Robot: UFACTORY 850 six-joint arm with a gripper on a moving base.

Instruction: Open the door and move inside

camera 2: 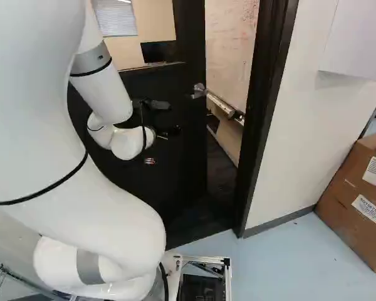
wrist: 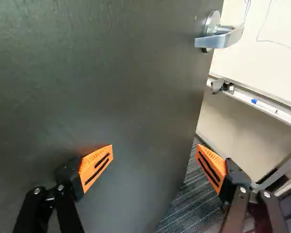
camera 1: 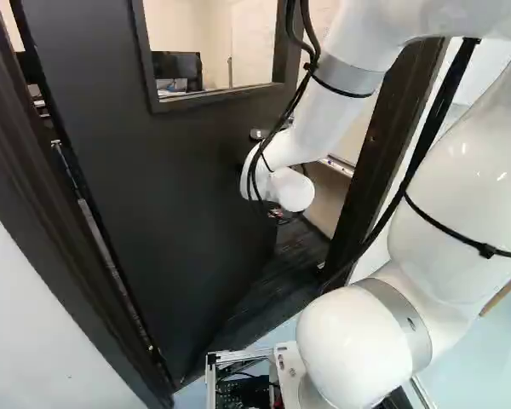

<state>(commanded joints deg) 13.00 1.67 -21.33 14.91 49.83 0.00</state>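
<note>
Gripper [camera 2: 163, 117] fingers wide apart: one over dark door [wrist: 111, 97], other out past its free edge in wrist view. Door ajar; lever handle [wrist: 217, 39] ahead of gripper, near that edge.

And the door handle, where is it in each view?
Left base view: door handle just above the middle, partly behind the arm.
Right base view: above the middle, on the door.
Wrist view: ahead of the hand, near the door's free edge.
Shared landmark: pale rail beyond the door.
</note>
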